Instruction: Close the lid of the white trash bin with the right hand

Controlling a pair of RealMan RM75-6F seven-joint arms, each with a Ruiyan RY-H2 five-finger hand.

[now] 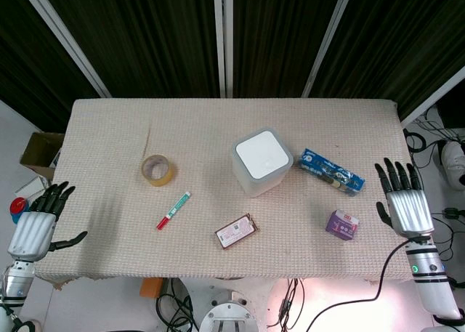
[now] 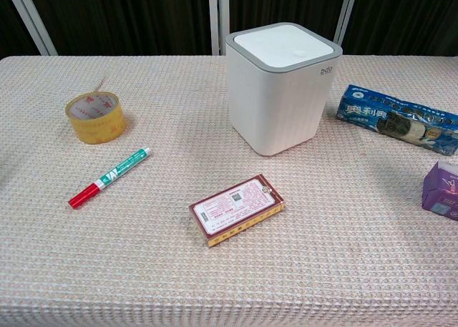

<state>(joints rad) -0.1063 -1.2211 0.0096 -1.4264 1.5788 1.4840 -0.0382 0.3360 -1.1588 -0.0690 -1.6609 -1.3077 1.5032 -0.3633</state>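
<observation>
The white trash bin [image 1: 261, 162] [image 2: 282, 86] stands near the middle of the table, its flat lid lying level inside the grey rim. My right hand [image 1: 404, 200] hangs off the table's right edge, well away from the bin, fingers spread and holding nothing. My left hand [image 1: 36, 227] is beyond the left front corner, fingers apart and empty. The chest view shows neither hand.
A tape roll [image 1: 158, 170] and a red-capped marker [image 1: 173, 210] lie left of the bin. A red box [image 1: 236, 231] lies in front of it. A blue biscuit pack [image 1: 332, 171] and a small purple box [image 1: 341, 224] sit to its right.
</observation>
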